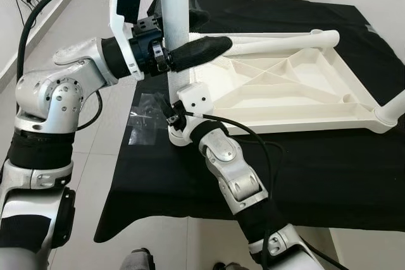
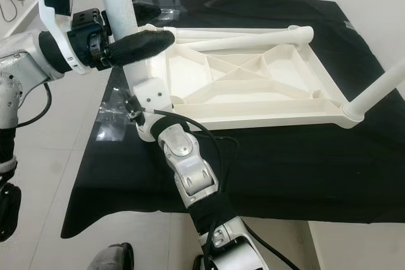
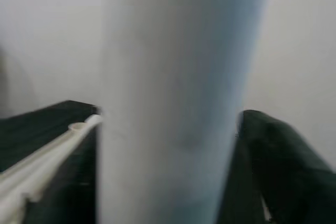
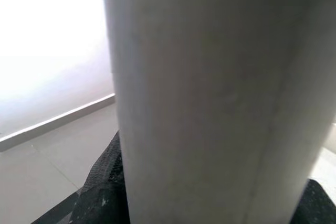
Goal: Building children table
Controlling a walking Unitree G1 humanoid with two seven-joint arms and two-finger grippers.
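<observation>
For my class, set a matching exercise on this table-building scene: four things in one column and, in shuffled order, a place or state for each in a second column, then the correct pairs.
Things:
1. left gripper
2. upright leg
3. tabletop
4. loose leg

Places or states:
A. lies upside down on the black cloth
B. lies flat across the tabletop's far edge
C. stands at the tabletop's near-left corner
D. grips the upright leg from the robot's left side

Pairs: 1-D, 2-C, 3-A, 4-B
</observation>
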